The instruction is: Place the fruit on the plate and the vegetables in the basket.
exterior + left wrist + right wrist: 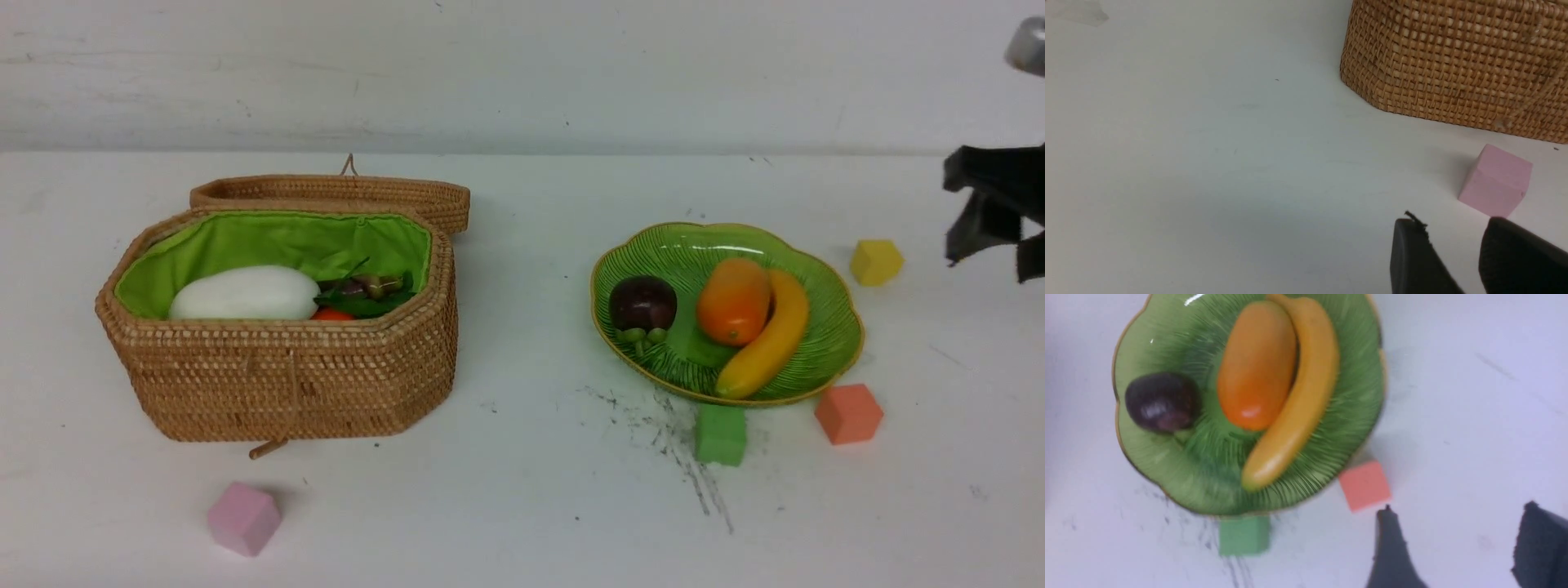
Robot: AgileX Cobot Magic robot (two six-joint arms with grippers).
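Looking from the front, the basket (282,359) sits open on the desk (522,506), lid (331,196) tipped back, holding the white radish (245,294), a sliver of orange carrot (332,314) and dark leaves. The plate (833,343) carries the mangosteen (642,304), mango (733,300) and banana (767,336), the last two touching. The right gripper (992,237) hangs at the right edge, well apart from the plate.

From the left wrist, the left gripper (1455,245) hovers, fingers apart and empty, near a pink cube (1496,180) beside the basket wall.

From the right wrist, blurred, the right gripper's jaws stand apart over bare desk, near an orange cube (1364,485).
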